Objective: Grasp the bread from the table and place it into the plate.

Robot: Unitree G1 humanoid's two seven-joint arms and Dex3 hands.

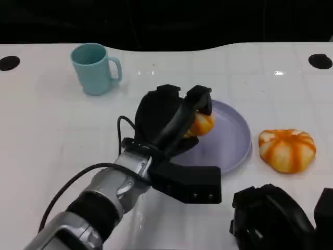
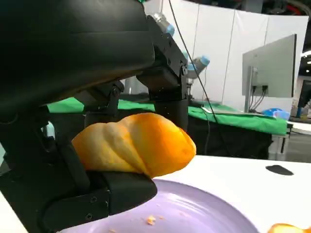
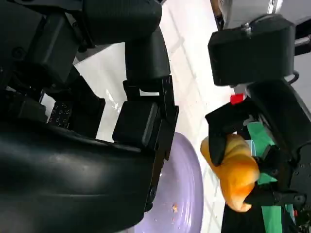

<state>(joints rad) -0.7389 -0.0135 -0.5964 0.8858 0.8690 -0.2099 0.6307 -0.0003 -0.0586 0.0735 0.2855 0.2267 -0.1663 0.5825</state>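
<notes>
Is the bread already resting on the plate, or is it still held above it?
Held above it. The left hand grips the bread, and the left wrist view shows a gap between it and the purple plate.

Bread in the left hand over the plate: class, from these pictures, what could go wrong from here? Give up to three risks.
1. The left hand holds the bread above the purple plate, not resting on it; released now, it may bounce or roll off.
2. The bread hangs over the plate's middle, roughly, but it could still land off-centre.
3. The second bread lies just beyond the plate's right rim; a nudged plate might bump it.
</notes>
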